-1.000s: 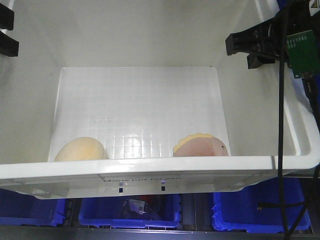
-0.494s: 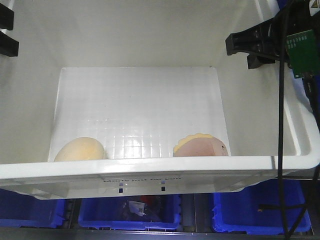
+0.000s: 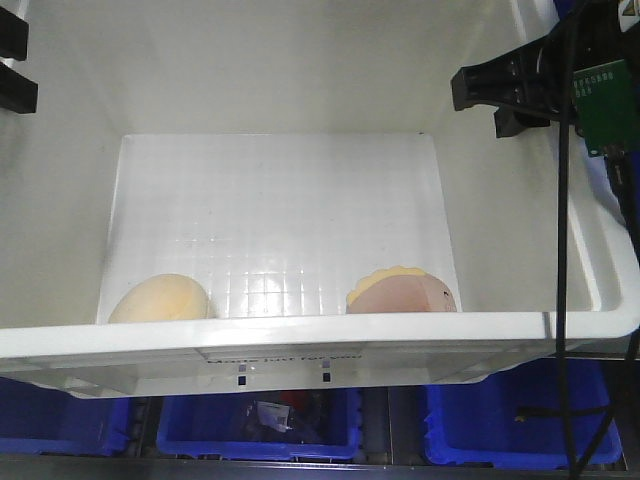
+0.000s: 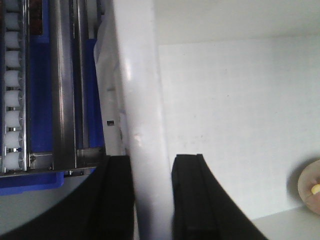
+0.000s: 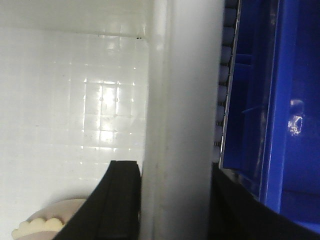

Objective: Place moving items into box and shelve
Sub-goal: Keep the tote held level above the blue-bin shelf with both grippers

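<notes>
Since both items lie in box (image 3: pixel 300 70), we grip rim with left tool (image 4: pixel 150 200), right tool (image 5: pixel 172 200); next, level lift toward shelf at 6 o'clock.

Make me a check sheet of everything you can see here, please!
Surface: no table seen; white box held up.
Job's things: cream bun and pink ball lie apart on the box floor.
Clutter: nothing seen in the box.
Claws: left claw shut on the box's left wall; right claw shut on its right wall.
Cables: black cable hangs at right.
Surroundings: blue bins and roller rails below.
</notes>
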